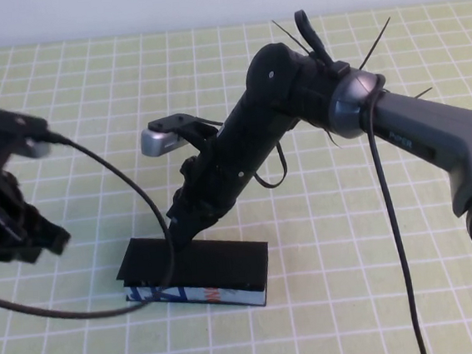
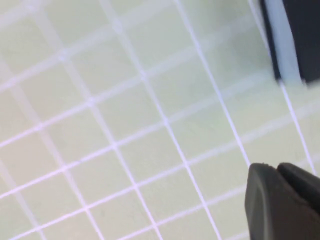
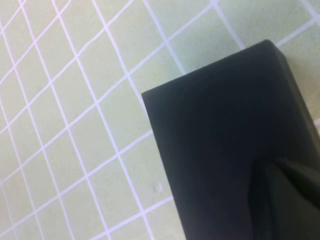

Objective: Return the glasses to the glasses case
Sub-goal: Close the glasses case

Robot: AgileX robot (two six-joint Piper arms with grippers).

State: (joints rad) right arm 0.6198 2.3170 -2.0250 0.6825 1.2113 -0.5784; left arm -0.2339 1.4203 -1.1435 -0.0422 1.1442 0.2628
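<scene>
The glasses case [image 1: 216, 269] is a flat black box lying shut on the green checked cloth, its blue-white printed strip facing me. My right gripper [image 1: 177, 236] is shut, with its tips down on the left part of the lid. In the right wrist view the black lid [image 3: 220, 120] fills about the right half of the frame beside the gripper [image 3: 275, 175]. My left gripper [image 1: 33, 238] hovers left of the case, shut and empty. Its tips [image 2: 280, 172] show over bare cloth, with a case edge [image 2: 295, 35] in the corner. The glasses are hidden from every view.
The green checked cloth [image 1: 358, 316] covers the whole table. A black cable [image 1: 142, 204] loops from the left arm past the case's left end. The right arm's cable [image 1: 396, 237] hangs down on the right.
</scene>
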